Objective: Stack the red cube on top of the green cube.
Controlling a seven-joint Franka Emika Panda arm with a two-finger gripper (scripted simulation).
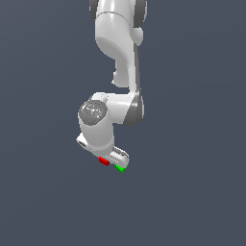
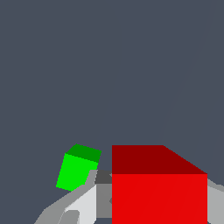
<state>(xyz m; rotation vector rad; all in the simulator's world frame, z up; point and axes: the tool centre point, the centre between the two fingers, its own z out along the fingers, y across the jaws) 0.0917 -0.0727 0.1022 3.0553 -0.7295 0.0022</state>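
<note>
The red cube fills the near part of the wrist view, held between the two grey fingers of my gripper, which is shut on it. In the exterior view the red cube peeks out under the white hand, with the gripper low over the ground. The green cube lies just beside it, toward the exterior view's right. In the wrist view the green cube stands apart from the red one, a little beyond one finger. Whether the red cube is off the ground I cannot tell.
The ground is a plain dark grey-blue surface with no other objects in view. The white arm rises above the hand toward the top of the exterior view.
</note>
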